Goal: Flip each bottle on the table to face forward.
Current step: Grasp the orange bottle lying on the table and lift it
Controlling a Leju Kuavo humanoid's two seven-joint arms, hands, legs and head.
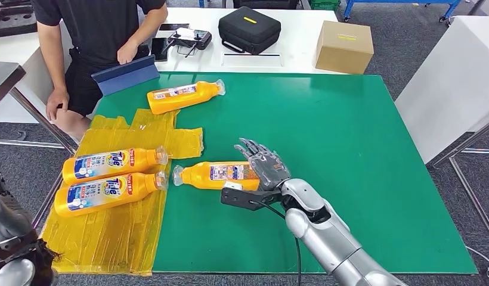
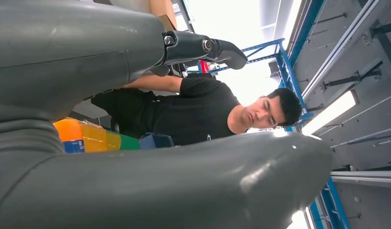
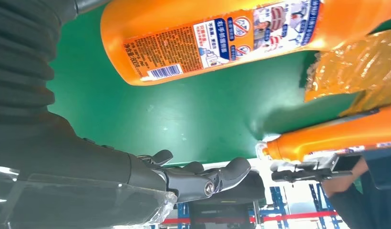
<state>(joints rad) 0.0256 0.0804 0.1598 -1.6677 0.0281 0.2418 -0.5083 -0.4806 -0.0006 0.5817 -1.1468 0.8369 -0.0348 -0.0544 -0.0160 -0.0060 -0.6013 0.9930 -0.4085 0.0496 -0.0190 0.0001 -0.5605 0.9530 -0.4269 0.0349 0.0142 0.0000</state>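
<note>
Four orange bottles lie on their sides. Two on the yellow plastic sheet (image 1: pixel 117 232) at the left, the upper one (image 1: pixel 111 164) and the lower one (image 1: pixel 106 192), show their blue front labels. A third bottle (image 1: pixel 183 96) lies at the back with its small-print label up. The fourth bottle (image 1: pixel 213 174) (image 3: pixel 222 38) lies mid-table on the green mat (image 1: pixel 349 149), back label up, cap to the left. My right hand (image 1: pixel 263 164) (image 3: pixel 136 171) hovers at its base end, fingers spread, holding nothing. My left hand (image 2: pixel 112 52) is held high off the table's left, fingers extended and empty.
A person (image 1: pixel 99 36) stands at the far left corner with a hand on a blue object (image 1: pixel 126 74). On the white table behind sit a black case (image 1: pixel 249 28), a cardboard box (image 1: pixel 343 46) and a controller (image 1: pixel 191 40). The mat's right half is bare.
</note>
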